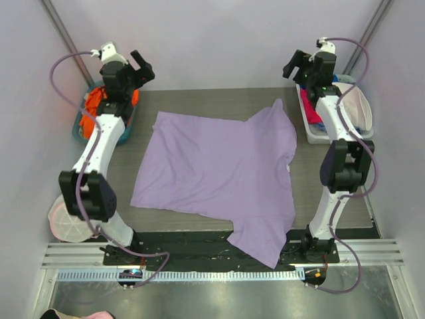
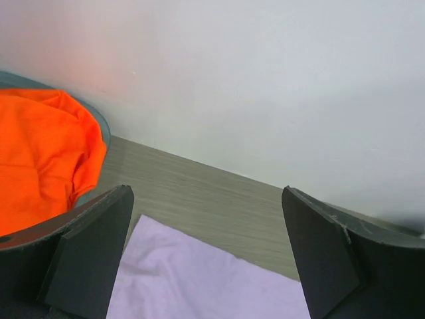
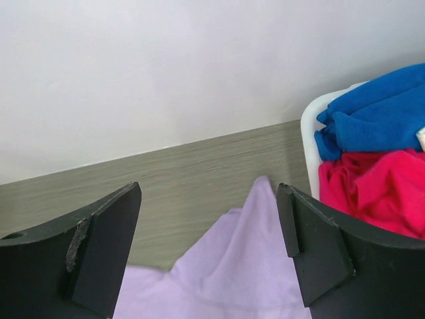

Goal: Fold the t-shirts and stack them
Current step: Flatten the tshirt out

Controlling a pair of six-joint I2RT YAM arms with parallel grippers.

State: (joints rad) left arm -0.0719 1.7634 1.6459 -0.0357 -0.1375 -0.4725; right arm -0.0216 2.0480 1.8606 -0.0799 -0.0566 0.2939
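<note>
While the left gripper (image 2: 206,219) and right gripper (image 3: 209,212) are gaping wide, the lavender shirt (image 1: 219,166) is lying spread at centre; the ten-o'clock bin (image 1: 74,127) is holding an orange shirt (image 2: 40,166), the two-o'clock tray (image 3: 307,133) blue cloth (image 3: 378,113) and pink cloth (image 3: 372,186).

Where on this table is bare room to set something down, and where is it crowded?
Bare: the far strip of table between the lavender t-shirt and the back wall; a narrower strip between the shirt and the left arm. Crowded: the middle, under the shirt, which overhangs the near edge; the right side, shirt nearly reaching the right arm.
</note>
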